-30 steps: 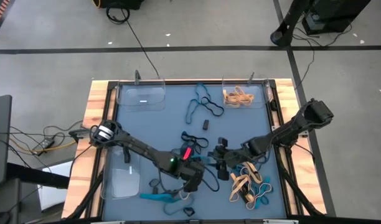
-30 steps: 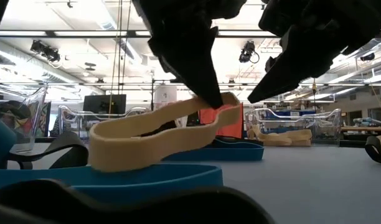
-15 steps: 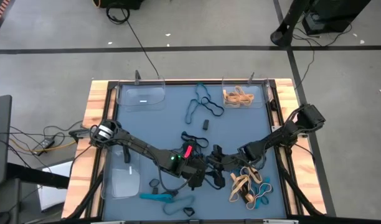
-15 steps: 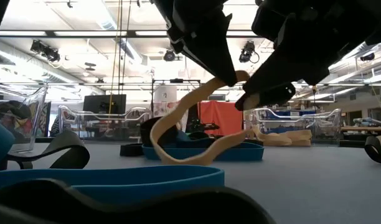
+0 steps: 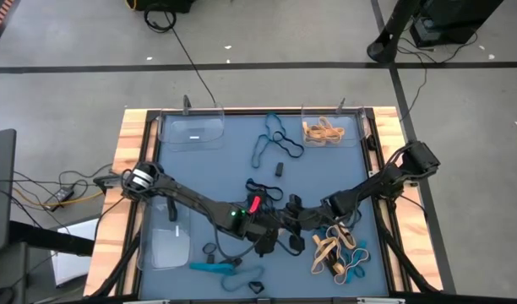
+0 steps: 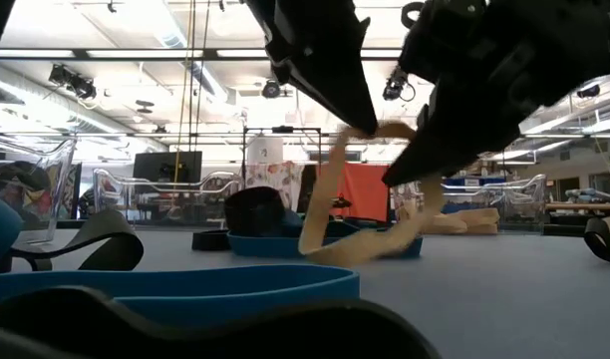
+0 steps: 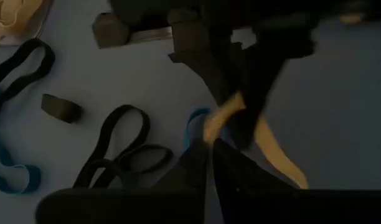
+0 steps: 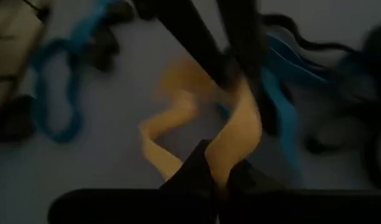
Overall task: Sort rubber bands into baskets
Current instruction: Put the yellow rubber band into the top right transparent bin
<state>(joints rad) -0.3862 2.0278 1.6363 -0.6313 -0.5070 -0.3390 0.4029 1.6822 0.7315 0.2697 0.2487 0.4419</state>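
Observation:
A tan rubber band [image 6: 330, 239] hangs as a loop between my two grippers over the middle of the blue mat, toward the near edge. My left gripper [image 6: 368, 122] is shut on its top bend. My right gripper [image 6: 400, 178], just to the right, is shut on the strand below. In the high view they meet tip to tip, my left gripper [image 5: 274, 230] and my right gripper [image 5: 294, 224], and hide the band. Three clear baskets stand at the far left [image 5: 191, 131], the far right [image 5: 330, 128] with tan bands in it, and the near left [image 5: 167, 241]. My left gripper pinches the tan band's top bend [image 7: 216, 124] between its fingertips, slanting down from the table's left. The band hangs below the tips. My right gripper pinches one strand of the same band [image 8: 234, 140] between its two fingers, slanting down from the table's right, just beside the left fingers. The loop's lower bend [image 6: 335, 254] sags down to just above the mat.
A pile of tan, blue and black bands [image 5: 339, 249] lies at the near right. Blue bands [image 5: 271, 139] lie at the far middle, black ones [image 5: 263, 190] at the centre, teal ones [image 5: 216, 267] by the near edge. A small black block [image 5: 278, 169] lies between them.
My right gripper has sunk and gone toward my left gripper, and has taken hold of the tan band just beside it. The band, which lay stretched out low toward the table's left, now hangs as a steep loop under both grippers.

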